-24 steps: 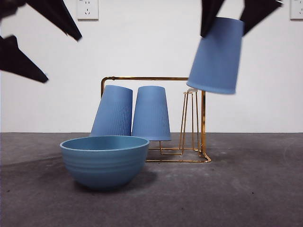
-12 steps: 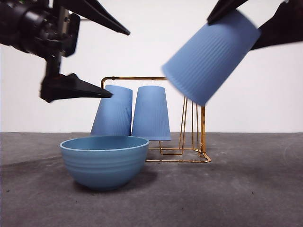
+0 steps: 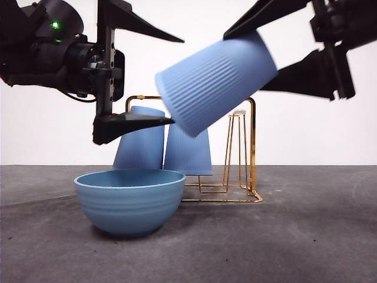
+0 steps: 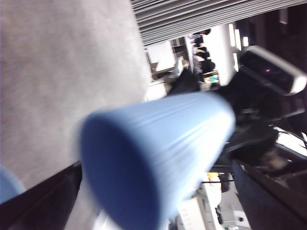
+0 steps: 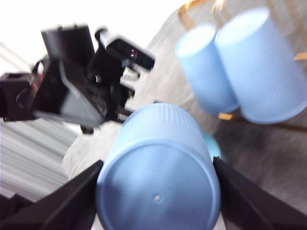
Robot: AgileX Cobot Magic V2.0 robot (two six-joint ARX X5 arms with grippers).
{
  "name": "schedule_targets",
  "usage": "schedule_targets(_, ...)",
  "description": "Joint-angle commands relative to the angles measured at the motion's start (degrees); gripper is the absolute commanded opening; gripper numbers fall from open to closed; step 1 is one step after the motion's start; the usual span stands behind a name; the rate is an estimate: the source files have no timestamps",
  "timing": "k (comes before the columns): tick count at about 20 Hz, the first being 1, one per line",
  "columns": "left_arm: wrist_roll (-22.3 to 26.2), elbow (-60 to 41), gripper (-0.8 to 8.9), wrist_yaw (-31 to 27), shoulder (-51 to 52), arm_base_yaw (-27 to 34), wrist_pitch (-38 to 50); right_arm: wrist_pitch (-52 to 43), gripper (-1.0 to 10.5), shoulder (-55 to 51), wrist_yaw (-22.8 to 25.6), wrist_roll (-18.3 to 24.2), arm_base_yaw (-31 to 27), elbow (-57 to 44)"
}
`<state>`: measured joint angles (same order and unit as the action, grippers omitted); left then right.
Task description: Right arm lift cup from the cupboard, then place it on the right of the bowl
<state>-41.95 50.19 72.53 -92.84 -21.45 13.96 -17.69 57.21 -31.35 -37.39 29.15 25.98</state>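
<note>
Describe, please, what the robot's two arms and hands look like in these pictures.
Both are black all over. The left hand has two long, tapered, pointed fingers on a bulky, boxy wrist, where a small green light glows and thin dark cables loop below. The right hand has the same wedge-shaped black fingers on a blocky black wrist. No lettering is legible on either.

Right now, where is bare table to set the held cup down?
Bare table lies right of the bowl, in front of the cupboard. Crowded above the bowl: the right pincer holds the cup tilted there, and the left pincer is close.
</note>
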Motion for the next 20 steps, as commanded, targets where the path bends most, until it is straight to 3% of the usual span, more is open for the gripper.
schedule_targets(1,-4.9,0.6,4.74,1.0,-0.9,-0.6,3.4,-3.4,2.0,3.0,-0.4,-1.7,0.3,0.2)
schedule_targets(5,-6.1,0.6,2.63,1.1,-0.9,-0.8,4.6,-9.4,2.0,6.9,-2.5,-4.3,0.3,0.2)
schedule_targets(10,-6.4,0.6,0.06,1.1,-0.9,-0.9,5.4,-9.8,2.0,7.9,-3.4,-4.6,0.3,0.2)
schedule_targets(15,-6.5,0.6,0.05,3.1,-0.9,-1.5,6.3,-9.7,2.2,7.9,-3.7,-5.4,0.3,0.2)
schedule_targets(18,-10.6,0.7,0.06,3.1,-0.3,-1.7,9.4,-9.6,4.8,7.7,-4.0,-5.4,0.2,0.3)
schedule_targets(20,-13.4,0.8,0.08,2.9,0.6,-2.0,12.4,-8.2,5.0,7.0,-5.4,-5.7,-1.1,0.7)
